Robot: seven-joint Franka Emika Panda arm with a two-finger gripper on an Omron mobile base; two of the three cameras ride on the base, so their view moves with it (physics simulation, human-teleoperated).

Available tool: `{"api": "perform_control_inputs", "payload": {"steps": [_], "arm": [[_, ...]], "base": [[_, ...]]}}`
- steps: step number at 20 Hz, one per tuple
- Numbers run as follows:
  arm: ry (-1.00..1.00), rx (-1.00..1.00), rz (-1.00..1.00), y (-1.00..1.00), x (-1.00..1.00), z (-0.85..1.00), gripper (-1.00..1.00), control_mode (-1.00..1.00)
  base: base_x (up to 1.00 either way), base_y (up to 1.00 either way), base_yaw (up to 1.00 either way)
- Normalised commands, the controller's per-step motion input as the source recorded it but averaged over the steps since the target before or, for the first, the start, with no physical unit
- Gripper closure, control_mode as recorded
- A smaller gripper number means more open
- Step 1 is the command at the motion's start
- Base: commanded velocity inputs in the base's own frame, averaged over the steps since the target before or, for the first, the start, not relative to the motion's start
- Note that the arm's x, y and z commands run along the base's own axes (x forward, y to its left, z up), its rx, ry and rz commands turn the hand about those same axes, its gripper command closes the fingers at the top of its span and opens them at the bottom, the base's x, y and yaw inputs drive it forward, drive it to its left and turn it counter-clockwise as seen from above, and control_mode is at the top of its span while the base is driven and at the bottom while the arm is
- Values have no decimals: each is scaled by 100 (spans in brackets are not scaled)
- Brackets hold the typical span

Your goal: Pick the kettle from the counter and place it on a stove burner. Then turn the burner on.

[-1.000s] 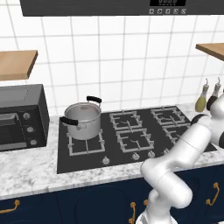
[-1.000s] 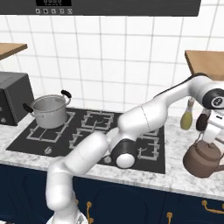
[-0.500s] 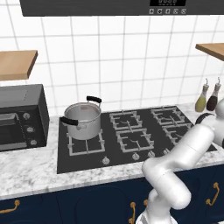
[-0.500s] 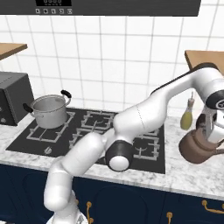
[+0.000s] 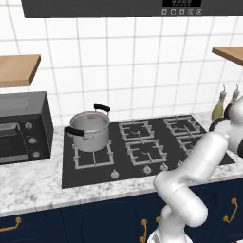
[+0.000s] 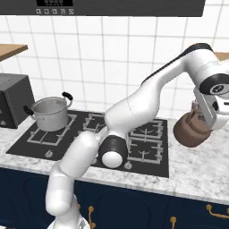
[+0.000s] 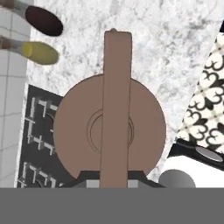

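The brownish-copper kettle (image 6: 190,132) hangs in the air over the marble counter (image 6: 197,172), just right of the black stove (image 6: 143,134). My gripper (image 6: 206,117) is shut on its thin arched handle from above. In the hand view I look straight down on the kettle (image 7: 144,127); its handle (image 7: 116,100) runs up the middle from my gripper (image 7: 114,180). Below it lie the counter (image 7: 153,43) and, at the left, the stove's edge (image 7: 35,140). The nearest burners (image 6: 147,129) are bare.
A steel pot with black handles (image 5: 90,130) (image 6: 51,114) occupies the stove's left rear burner. A black toaster oven (image 5: 21,128) stands at the far left. Bottles (image 5: 218,107) (image 7: 41,51) stand against the tiled wall right of the stove. Wooden shelves hang on both sides.
The kettle, held in my gripper, has risen off the counter and moved left toward the stove. Pot and oven have stayed put.
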Motion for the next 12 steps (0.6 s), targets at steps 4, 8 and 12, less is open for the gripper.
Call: {"api": "perform_control_inputs", "payload": {"steps": [4,8,12], "arm": [[-17,-46,15,100,-1,16,100,-100],[-20,-46,16,100,0,-4,100,-100],[-19,-42,15,100,44,-92,100,-100]], "base": [[0,0,0],[0,0,0],[0,0,0]]}}
